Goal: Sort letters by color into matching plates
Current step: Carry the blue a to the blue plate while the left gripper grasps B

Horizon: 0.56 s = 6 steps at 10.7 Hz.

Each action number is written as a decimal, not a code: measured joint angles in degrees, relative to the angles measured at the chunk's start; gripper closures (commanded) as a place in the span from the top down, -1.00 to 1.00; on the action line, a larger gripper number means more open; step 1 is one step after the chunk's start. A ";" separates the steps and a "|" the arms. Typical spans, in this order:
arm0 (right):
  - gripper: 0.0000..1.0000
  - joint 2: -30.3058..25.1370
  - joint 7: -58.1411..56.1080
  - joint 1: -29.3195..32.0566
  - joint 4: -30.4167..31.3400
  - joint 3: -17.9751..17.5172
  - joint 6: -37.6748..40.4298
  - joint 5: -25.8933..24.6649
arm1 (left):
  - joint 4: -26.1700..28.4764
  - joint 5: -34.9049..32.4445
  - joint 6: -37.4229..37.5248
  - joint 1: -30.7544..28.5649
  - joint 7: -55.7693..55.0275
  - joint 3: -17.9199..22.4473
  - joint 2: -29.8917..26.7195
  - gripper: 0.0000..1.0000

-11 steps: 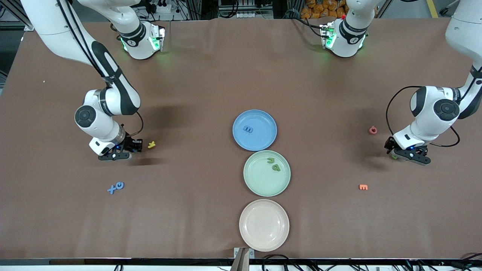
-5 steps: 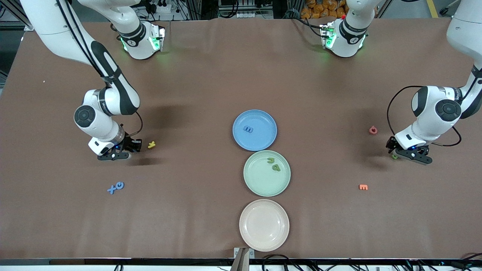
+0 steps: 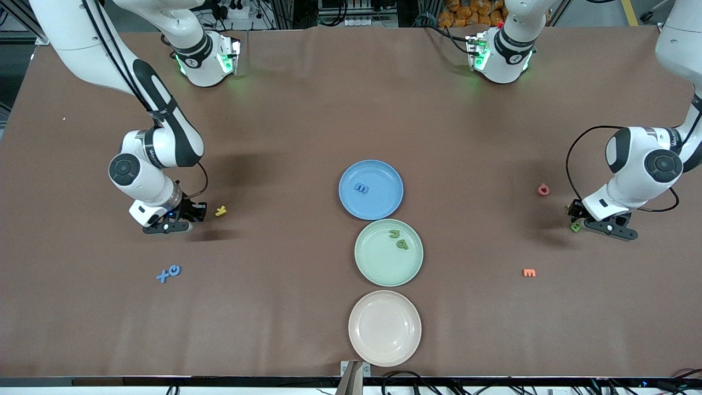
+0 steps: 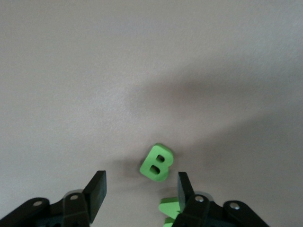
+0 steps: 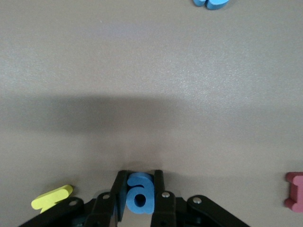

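Observation:
My right gripper (image 3: 174, 224) (image 5: 139, 182) is low over the table near the right arm's end, shut on a blue letter "a" (image 5: 140, 195). Two more blue letters (image 3: 168, 272) lie nearer the front camera. My left gripper (image 3: 582, 222) (image 4: 140, 190) is open just above the table at the left arm's end. A green letter B (image 4: 156, 163) (image 3: 575, 226) lies just ahead of its jaws, and another green letter (image 4: 170, 208) is partly hidden under one finger. The blue plate (image 3: 384, 204) holds one blue letter (image 3: 361, 188). The green plate (image 3: 377, 264) holds two green letters (image 3: 398, 239).
A beige plate (image 3: 385, 328) sits nearest the front camera. A yellow letter (image 3: 220, 210) lies beside my right gripper, and a pink letter (image 5: 296, 190) shows in the right wrist view. A red letter (image 3: 543, 190) and an orange letter (image 3: 529, 272) lie near my left gripper.
My left gripper has slid toward the left arm's end of the table, uncovering the green B. My right gripper has stayed in place.

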State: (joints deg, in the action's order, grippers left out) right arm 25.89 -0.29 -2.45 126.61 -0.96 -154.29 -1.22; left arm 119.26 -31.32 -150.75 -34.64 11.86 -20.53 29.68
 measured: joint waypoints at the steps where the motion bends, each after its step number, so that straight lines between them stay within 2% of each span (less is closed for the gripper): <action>1: -0.56 0.00 0.00 0.00 -0.01 0.00 0.02 -0.02 | -0.80 1.49 1.29 0.08 0.05 -0.65 0.11 0.34; 4: -0.56 0.01 0.00 0.04 -0.34 0.08 0.92 -0.14 | -2.07 4.64 2.25 0.67 2.17 -1.33 1.12 0.26; 6: -0.56 -0.12 -0.04 0.37 -1.70 0.36 4.36 -0.35 | -2.80 4.66 2.26 0.70 2.44 -1.30 2.55 0.23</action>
State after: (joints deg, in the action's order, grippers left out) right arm 25.77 -0.33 -2.07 124.91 -0.60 -149.93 -1.57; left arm 116.46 -26.66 -148.49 -33.93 14.30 -21.83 32.23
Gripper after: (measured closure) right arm 0.727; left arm 0.352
